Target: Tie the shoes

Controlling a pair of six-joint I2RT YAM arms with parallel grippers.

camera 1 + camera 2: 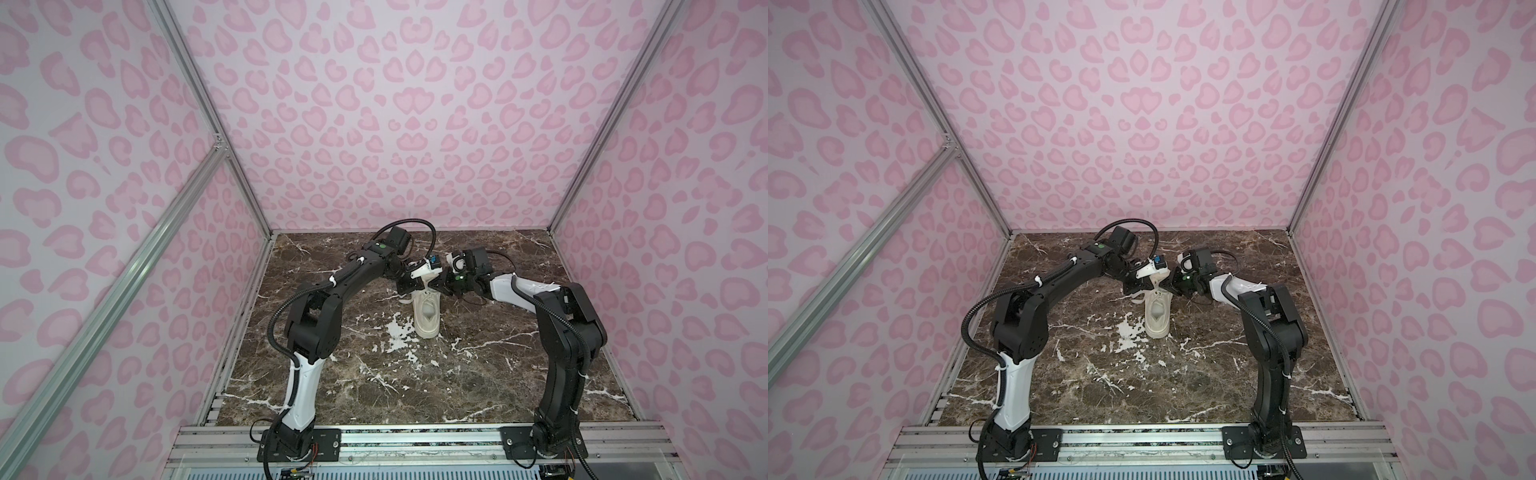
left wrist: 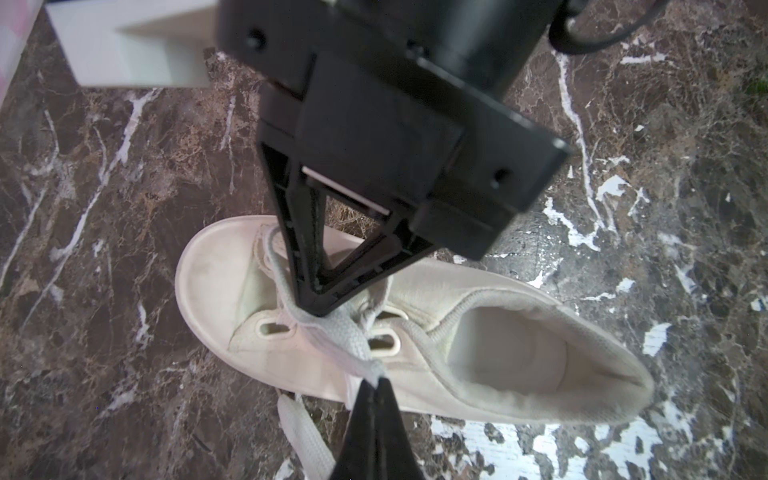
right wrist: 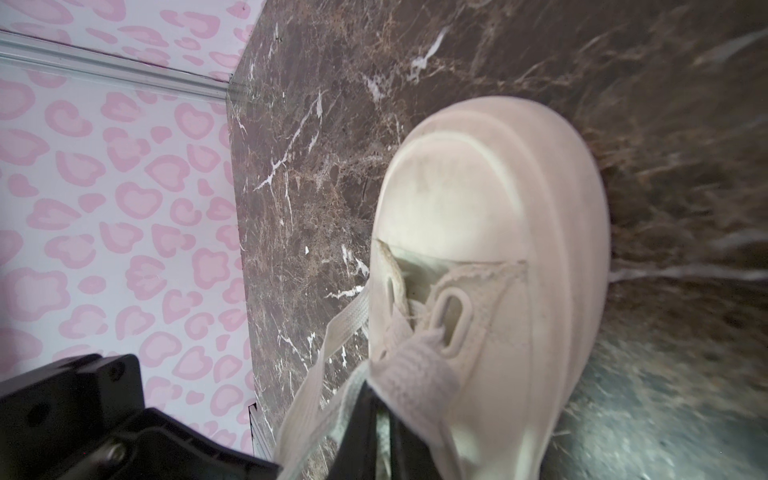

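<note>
A cream sneaker (image 1: 427, 318) (image 1: 1158, 318) stands on the marble table, heel toward the arm bases, toe toward the back wall. Both grippers meet over its laced front. The left wrist view shows my left gripper (image 2: 376, 380) shut on a flat cream lace (image 2: 347, 338) that runs taut from the eyelets. My right gripper (image 2: 320, 305) comes down onto the same laces just above the tongue. In the right wrist view my right gripper (image 3: 379, 397) is shut on a lace strand (image 3: 411, 374) beside the toe cap (image 3: 465, 199). A loose lace end (image 2: 305, 432) hangs beside the sole.
The dark marble tabletop (image 1: 374, 386) has white scuffed patches (image 1: 397, 332) left of the shoe. Pink-patterned walls and aluminium frame posts (image 1: 249, 199) close in three sides. Both arm bases sit on the front rail (image 1: 415, 440).
</note>
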